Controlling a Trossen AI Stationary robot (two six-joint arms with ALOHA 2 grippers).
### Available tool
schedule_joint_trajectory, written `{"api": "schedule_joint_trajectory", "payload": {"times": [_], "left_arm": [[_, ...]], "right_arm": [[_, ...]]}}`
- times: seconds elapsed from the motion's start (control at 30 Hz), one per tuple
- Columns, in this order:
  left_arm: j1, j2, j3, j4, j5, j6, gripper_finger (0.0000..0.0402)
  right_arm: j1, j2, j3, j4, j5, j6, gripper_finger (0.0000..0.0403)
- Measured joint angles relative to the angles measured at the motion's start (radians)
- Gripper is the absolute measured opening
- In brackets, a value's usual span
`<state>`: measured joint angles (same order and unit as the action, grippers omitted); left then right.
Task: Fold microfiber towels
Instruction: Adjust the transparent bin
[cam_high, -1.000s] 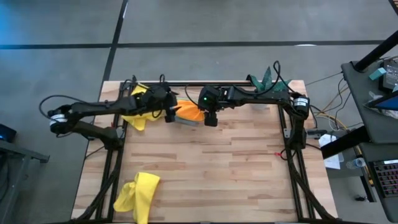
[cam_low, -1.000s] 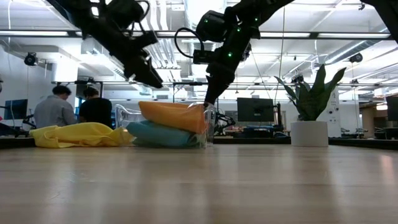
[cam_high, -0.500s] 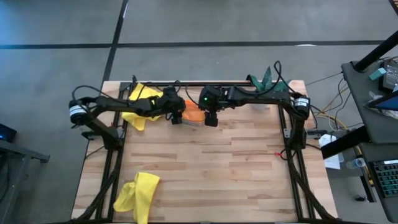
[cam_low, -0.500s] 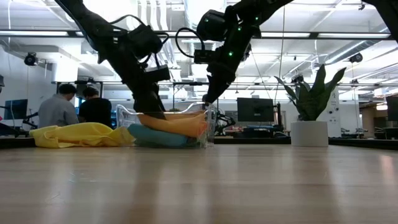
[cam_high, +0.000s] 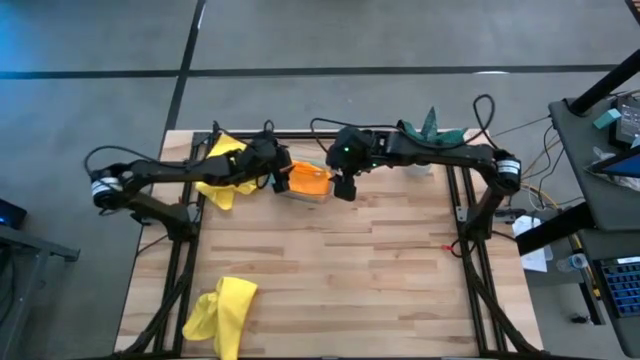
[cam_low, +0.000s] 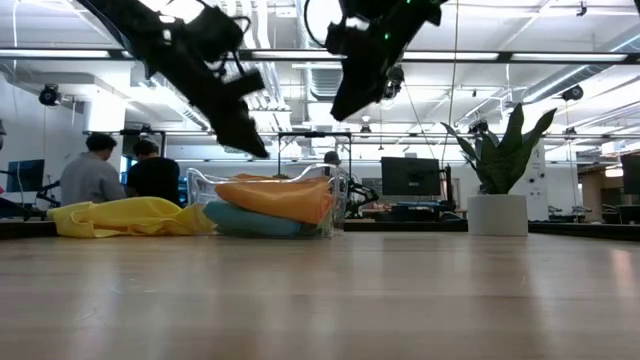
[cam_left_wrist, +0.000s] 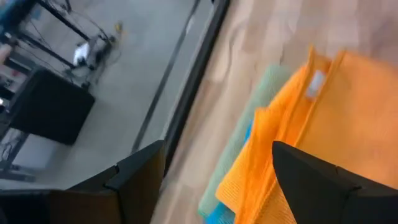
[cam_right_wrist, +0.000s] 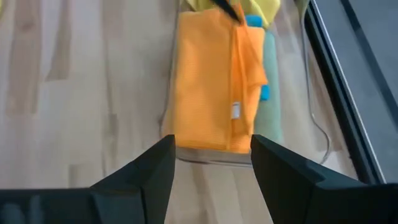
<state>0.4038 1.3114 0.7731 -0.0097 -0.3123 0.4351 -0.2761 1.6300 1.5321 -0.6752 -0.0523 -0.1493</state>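
A folded orange towel (cam_right_wrist: 208, 81) lies on top of a stack in the clear tray (cam_right_wrist: 205, 159) at the table's far middle. A turquoise towel (cam_low: 250, 220) lies under it, and a sage green one (cam_right_wrist: 272, 93) shows along the far side. My left gripper (cam_low: 252, 143) hangs open above the tray's left end, touching nothing. My right gripper (cam_low: 345, 105) hangs open, higher, above the tray's right end. One crumpled yellow towel (cam_high: 218, 170) lies left of the tray. A second yellow towel (cam_high: 222, 312) lies at the near left corner.
A green plant in a white pot (cam_low: 498, 212) stands at the far right of the table. Bare wood stretches over the middle and the near right (cam_high: 380, 280). People sit in the room behind the table (cam_low: 125, 175).
My left gripper came down onto the orange towel, pushed it flatter into the tray, then rose clear toward the left. My right gripper rose from the tray's right end. The orange towel now lies lower than before.
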Motion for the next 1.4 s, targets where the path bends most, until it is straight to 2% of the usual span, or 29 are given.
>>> {"api": "schedule_joint_trajectory", "payload": {"times": [0.13,0.33,0.43,0.67,0.77,0.9,1.07,1.23,1.4], "left_arm": [[0.0,-0.102,0.001,0.009,0.072,-0.01,0.0276],[-0.001,-0.239,0.001,0.009,0.355,-0.129,0.0276],[-0.003,-0.289,-0.004,0.009,0.455,-0.19,0.0276],[-0.006,-0.394,-0.066,0.043,0.487,-0.245,0.0276],[0.002,-0.43,-0.082,0.004,0.448,-0.245,0.0276],[0.019,-0.468,-0.093,-0.108,0.296,-0.237,0.0276],[0.033,-0.48,-0.073,-0.337,0.147,-0.245,0.0276],[0.034,-0.443,-0.035,-0.57,0.035,-0.276,0.0265],[0.035,-0.376,-0.041,-0.647,-0.133,-0.306,0.0236]], "right_arm": [[0.032,-0.028,-0.02,-0.002,-0.001,0.011,0.0201],[0.111,-0.059,-0.094,0.0,-0.005,0.047,0.0201],[0.156,-0.074,-0.15,0.033,-0.011,0.097,0.0201],[0.262,-0.176,-0.338,0.262,-0.048,0.159,0.0189],[0.297,-0.242,-0.427,0.341,-0.039,0.212,0.0172],[0.365,-0.336,-0.554,0.463,-0.021,0.293,0.0149],[0.465,-0.406,-0.67,0.549,0.096,0.313,0.012],[0.523,-0.419,-0.714,0.561,0.183,0.36,0.0092],[0.548,-0.415,-0.722,0.602,0.186,0.375,0.0075]]}}
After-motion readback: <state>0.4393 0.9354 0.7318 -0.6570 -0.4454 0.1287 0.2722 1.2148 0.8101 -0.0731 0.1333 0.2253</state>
